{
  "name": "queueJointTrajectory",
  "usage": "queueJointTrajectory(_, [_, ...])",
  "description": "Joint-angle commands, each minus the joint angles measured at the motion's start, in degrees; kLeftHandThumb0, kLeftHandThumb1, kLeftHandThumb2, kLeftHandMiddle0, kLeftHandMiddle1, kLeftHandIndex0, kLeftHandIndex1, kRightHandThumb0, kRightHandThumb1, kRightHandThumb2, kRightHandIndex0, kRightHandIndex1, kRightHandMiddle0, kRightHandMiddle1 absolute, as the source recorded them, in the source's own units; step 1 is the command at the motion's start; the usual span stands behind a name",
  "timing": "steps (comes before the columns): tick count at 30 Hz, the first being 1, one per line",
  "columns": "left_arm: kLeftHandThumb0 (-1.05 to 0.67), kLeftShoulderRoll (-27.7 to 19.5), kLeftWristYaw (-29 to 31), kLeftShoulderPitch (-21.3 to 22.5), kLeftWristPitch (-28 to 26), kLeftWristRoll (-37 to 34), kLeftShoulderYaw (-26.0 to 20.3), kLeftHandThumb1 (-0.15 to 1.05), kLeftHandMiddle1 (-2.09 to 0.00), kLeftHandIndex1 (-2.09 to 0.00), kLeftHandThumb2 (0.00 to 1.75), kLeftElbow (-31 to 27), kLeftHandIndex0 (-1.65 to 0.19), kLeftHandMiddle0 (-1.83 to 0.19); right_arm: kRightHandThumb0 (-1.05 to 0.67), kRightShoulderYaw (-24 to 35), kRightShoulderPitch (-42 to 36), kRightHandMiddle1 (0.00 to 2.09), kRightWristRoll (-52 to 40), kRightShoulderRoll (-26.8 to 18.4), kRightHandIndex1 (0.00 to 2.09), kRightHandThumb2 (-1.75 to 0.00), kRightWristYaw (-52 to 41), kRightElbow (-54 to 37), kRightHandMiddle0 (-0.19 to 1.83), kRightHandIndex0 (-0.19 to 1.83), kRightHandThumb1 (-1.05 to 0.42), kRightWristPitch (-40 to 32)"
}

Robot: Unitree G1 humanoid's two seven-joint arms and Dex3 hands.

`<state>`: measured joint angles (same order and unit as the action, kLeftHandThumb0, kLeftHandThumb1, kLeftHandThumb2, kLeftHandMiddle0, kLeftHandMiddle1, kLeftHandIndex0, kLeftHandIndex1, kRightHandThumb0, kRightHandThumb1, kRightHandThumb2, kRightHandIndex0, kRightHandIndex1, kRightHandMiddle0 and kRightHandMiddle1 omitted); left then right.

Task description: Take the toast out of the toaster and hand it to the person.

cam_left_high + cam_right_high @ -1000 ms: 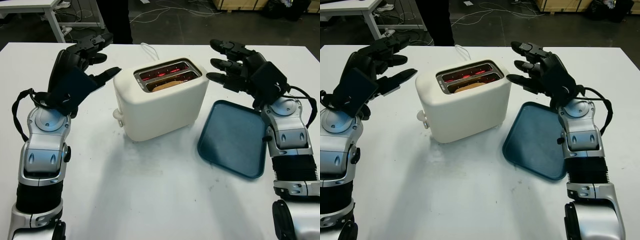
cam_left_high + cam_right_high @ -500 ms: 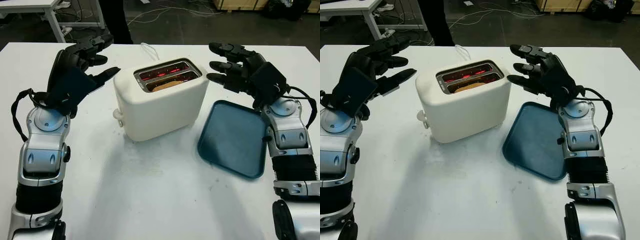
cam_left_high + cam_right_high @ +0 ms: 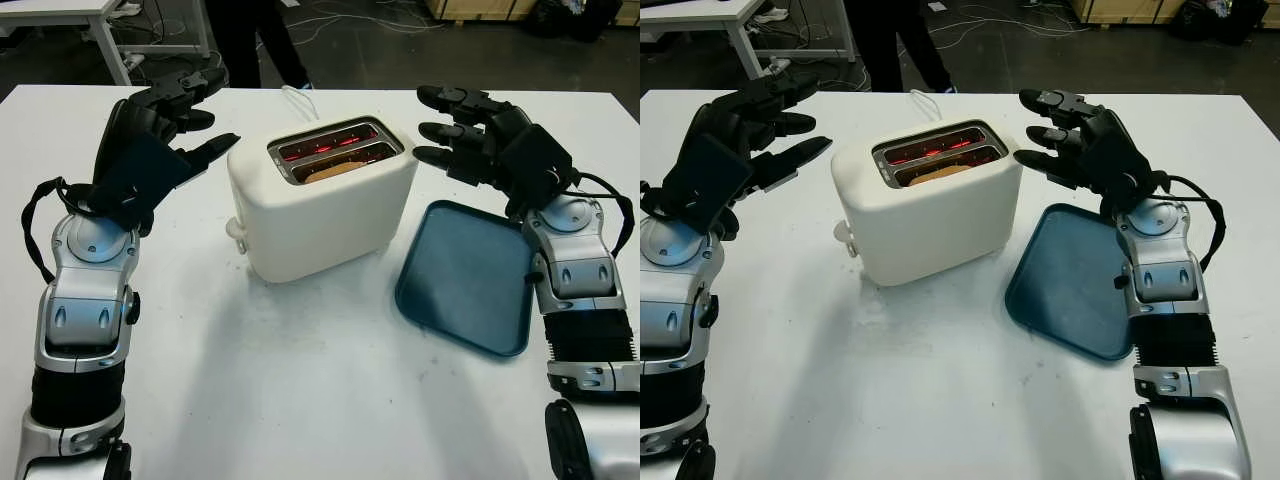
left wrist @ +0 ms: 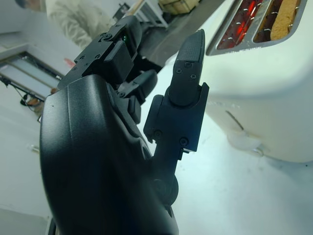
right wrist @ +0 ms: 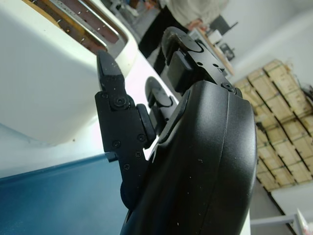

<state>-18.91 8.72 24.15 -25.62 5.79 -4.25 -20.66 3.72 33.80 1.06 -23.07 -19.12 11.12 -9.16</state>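
Toaster point(image 3: 320, 200), cream-coloured, stands on the white table point(image 3: 300, 380) between the two hands, with both slots glowing red inside. Toast point(image 3: 330, 170) sits low in the nearer slot, its top edge below the slot rim. Left hand point(image 3: 165, 125) is raised just beside the toaster's left end, unclenched and holding nothing, clear of the casing. Right hand point(image 3: 470, 130) is likewise raised near the toaster's right end, unclenched and empty, above the far edge of a dark blue tray point(image 3: 465, 275) lying flat on the table. A person's legs point(image 3: 250, 40) stand beyond the far table edge.

Left wrist view: one finger of the left hand points toward the toaster's side, near it but apart; the toast point(image 4: 286, 19) shows inside the slot, well beyond the fingertip.

Right wrist view: the right hand's fingers point(image 5: 117, 112) stand just beside the toaster wall, above the tray point(image 5: 49, 196), with no contact visible.
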Motion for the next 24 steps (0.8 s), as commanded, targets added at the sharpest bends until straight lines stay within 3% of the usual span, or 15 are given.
queueJointTrajectory(1, [-0.41,-0.36,-0.04,-0.01,0.51,0.07,-0.34,0.92,-0.82,-0.05,0.09,-0.24,-0.59,-0.28,-0.22,0.07,0.97,0.03,0.12,-0.56,0.11,-0.02,0.27,-0.38,0.52,0.56,-0.92,0.56])
queueJointTrajectory(24, [-0.41,-0.26,-0.13,-0.07,0.83,0.16,-0.19,0.92,-0.82,-0.05,0.09,-0.02,-0.59,-0.28,-0.19,0.05,1.13,0.03,0.57,-0.99,0.11,-0.02,0.32,0.12,0.54,0.58,-0.92,1.85])
